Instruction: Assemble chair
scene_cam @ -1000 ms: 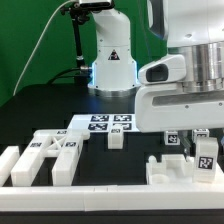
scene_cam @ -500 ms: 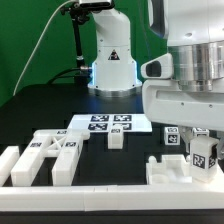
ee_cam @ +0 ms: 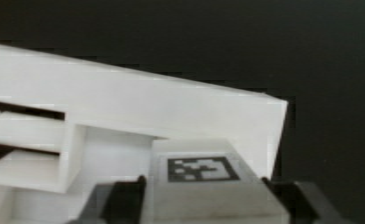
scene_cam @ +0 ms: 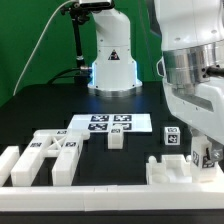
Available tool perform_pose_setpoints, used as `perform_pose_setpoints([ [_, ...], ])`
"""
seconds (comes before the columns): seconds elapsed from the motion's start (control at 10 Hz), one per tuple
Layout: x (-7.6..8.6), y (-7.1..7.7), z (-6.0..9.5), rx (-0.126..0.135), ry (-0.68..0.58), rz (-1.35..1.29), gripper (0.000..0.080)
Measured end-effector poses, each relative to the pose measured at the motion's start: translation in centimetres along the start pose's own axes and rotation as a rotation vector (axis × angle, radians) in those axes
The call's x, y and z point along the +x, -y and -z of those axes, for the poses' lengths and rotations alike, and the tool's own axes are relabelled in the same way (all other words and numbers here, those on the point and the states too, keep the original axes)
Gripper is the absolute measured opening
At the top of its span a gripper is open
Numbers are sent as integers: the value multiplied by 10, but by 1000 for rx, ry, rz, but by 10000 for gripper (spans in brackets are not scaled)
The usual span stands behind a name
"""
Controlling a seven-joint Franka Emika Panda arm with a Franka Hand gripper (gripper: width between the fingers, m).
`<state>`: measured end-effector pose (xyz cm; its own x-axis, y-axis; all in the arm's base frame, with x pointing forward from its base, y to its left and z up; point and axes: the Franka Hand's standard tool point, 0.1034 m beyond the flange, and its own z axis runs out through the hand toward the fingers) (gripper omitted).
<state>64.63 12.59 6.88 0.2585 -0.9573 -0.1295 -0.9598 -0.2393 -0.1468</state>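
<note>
My gripper (scene_cam: 207, 157) is shut on a small white tagged chair piece (scene_cam: 205, 154) at the exterior view's front right. It holds the piece low, against a larger notched white chair block (scene_cam: 170, 171). In the wrist view the tagged piece (ee_cam: 204, 168) sits between the two dark fingers (ee_cam: 129, 202) of my gripper (ee_cam: 211, 206), with the block (ee_cam: 126, 105) spread out just beyond it. The piece and block seem to touch. Several more white chair parts (scene_cam: 45, 157) lie at the front left.
The marker board (scene_cam: 110, 123) lies mid-table. A small white piece (scene_cam: 116, 138) stands just in front of it, and another tagged piece (scene_cam: 172, 137) is right of it. A low white border rail (scene_cam: 90, 190) runs along the front. The robot base (scene_cam: 112, 60) stands at the back.
The arm has turned the gripper on the spot. The held tagged piece has stayed at the same height, beside the notched block. The other parts have not moved.
</note>
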Motion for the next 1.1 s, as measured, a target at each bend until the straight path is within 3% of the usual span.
perform_pose_setpoints([
  [0.1,-1,-1,0,-7,-5,121,384],
  [0.2,1,-1,1,-19,-2,331,562],
  [0.3,6,1,4,-21,3,478,622],
  [0.4,6,0,5,-43,12,683,622],
  [0.5,6,0,6,-37,6,759,644],
  [0.6,13,1,9,4,-27,755,648],
  [0.8,14,0,8,-14,-37,952,649],
  [0.9,11,3,7,-45,-84,1159,649],
  [1.0,3,5,6,-68,-103,1310,649],
  [1.1,-6,5,4,-68,-99,1310,649],
])
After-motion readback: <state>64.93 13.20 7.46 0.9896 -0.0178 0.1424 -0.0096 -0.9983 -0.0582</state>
